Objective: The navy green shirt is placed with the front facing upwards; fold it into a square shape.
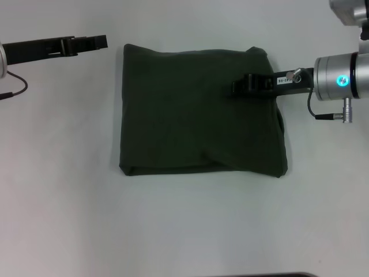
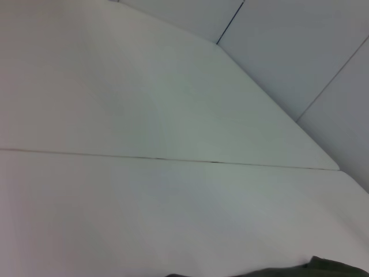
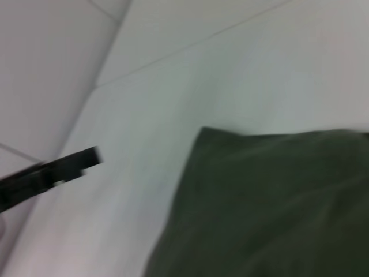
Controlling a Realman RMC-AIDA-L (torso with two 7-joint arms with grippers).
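Your soft, floppy dark green cotton shirt (image 1: 199,112) bends easily, so grab its edges; I cannot tell my left end effector's state, but my right one is shut.

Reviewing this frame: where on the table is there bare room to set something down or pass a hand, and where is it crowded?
Bare table runs along the shirt's left side below the left gripper, in a wide strip in front of its near edge, and in a narrower band behind it. It is crowded at the shirt's right, where the right gripper reaches in over the cloth.
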